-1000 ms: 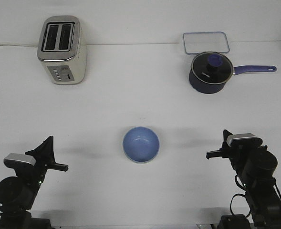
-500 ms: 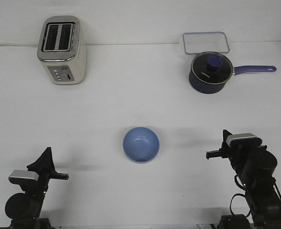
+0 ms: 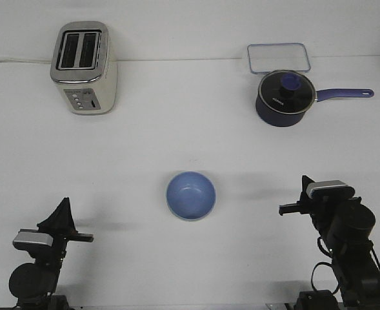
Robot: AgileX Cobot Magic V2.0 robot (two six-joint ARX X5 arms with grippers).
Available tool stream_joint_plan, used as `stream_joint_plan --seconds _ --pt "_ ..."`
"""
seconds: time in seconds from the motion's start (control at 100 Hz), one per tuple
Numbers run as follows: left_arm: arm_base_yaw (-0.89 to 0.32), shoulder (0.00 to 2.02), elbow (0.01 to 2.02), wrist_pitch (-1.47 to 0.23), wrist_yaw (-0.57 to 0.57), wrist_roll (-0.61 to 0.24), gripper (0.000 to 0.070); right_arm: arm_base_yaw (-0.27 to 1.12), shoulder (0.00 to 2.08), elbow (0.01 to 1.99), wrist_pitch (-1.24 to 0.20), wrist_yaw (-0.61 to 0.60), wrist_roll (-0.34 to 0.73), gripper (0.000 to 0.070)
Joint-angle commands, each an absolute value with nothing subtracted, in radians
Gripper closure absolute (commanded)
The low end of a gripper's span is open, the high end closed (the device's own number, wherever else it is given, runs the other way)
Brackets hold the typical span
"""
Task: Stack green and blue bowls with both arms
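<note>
The periwinkle blue bowl [image 3: 190, 196] sits upright on the white table at the front middle, with nothing in it. The sage green bowl does not show anywhere in the front view. My left gripper [image 3: 63, 208] is low at the front left, well to the left of the bowl and clear of it. Its black fingers meet in one point and hold nothing. My right gripper [image 3: 305, 185] is at the front right, also apart from the bowl and empty. Only one short finger of it shows, so I cannot tell how its jaws stand.
A cream toaster [image 3: 84, 68] stands at the back left. A dark navy saucepan [image 3: 283, 98] with a lid and purple handle stands at the back right, with a clear rectangular lid [image 3: 278, 57] behind it.
My left arm has drawn back and down toward the front edge, most of it in the first half second. The bowl and the right arm have not moved.
</note>
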State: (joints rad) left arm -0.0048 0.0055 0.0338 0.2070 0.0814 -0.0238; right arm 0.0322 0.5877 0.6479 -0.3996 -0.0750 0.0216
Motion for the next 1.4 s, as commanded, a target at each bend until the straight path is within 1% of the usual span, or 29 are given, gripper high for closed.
stream_joint_plan --seconds 0.0,0.92,1.04,1.17,1.32,1.39 --pt "-0.004 0.003 0.014 0.229 0.078 -0.019 0.0688 0.034 0.59 0.653 -0.387 -0.074 0.01 0.07" --pt "-0.004 0.003 0.014 0.233 0.078 -0.019 0.0688 0.034 0.59 0.652 -0.381 -0.075 0.01 0.07" --pt "-0.004 0.003 0.014 0.233 0.078 -0.019 0.0688 0.033 0.562 0.642 -0.377 -0.071 0.01 0.07" --pt "-0.004 0.003 0.014 0.233 0.078 -0.019 0.0688 0.032 0.482 0.58 -0.302 -0.071 0.01 0.07" --pt "-0.004 0.003 0.014 0.233 0.078 -0.019 0.0688 0.018 0.345 0.445 -0.168 -0.071 0.01 0.07" --pt "-0.004 0.003 0.014 0.233 0.078 -0.019 0.0688 0.005 0.281 0.385 -0.129 -0.071 0.01 0.07"
